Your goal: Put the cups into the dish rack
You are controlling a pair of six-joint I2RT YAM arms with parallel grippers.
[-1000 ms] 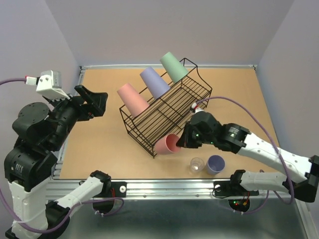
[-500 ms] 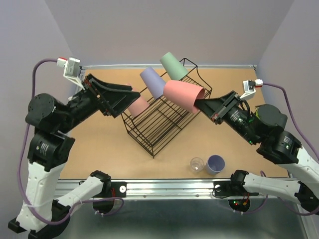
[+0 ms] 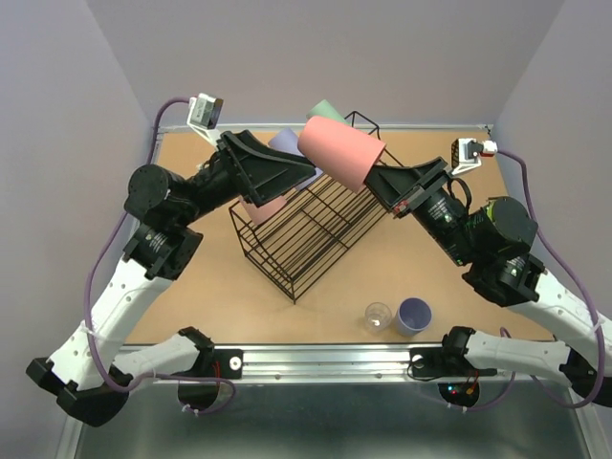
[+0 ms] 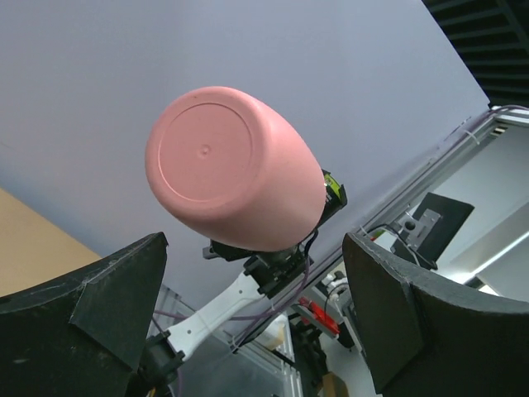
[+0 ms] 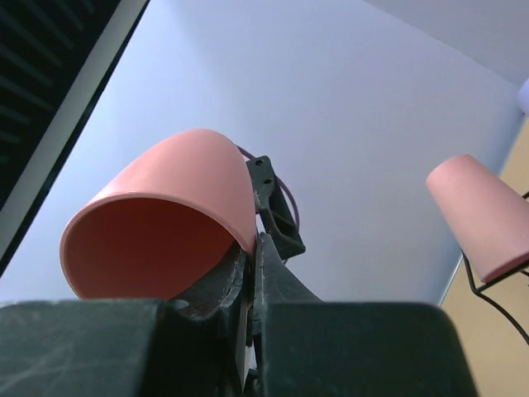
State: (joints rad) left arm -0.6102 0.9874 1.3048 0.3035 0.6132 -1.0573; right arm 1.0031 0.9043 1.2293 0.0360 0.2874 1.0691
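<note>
My right gripper (image 3: 381, 182) is shut on the rim of a pink cup (image 3: 338, 154) and holds it on its side, high above the black wire dish rack (image 3: 316, 229). In the right wrist view the fingers (image 5: 263, 266) pinch the cup wall (image 5: 178, 186). My left gripper (image 3: 308, 176) is open, its jaws standing either side of the cup's base (image 4: 223, 178) without touching it. A pink cup (image 3: 266, 207), a lavender cup (image 3: 284, 142) and a green cup (image 3: 323, 108) stand upside down on the rack, partly hidden by the arms.
A tiny clear cup (image 3: 379, 316) and a small lavender cup (image 3: 414, 314) stand upright on the table near the front edge, right of centre. The rack sits diagonally across the middle. The other pink cup on the rack shows in the right wrist view (image 5: 483, 215).
The right gripper has lifted the pink cup from the table beside the rack to high above it. The left arm has swung in from the left, up to the cup's base.
</note>
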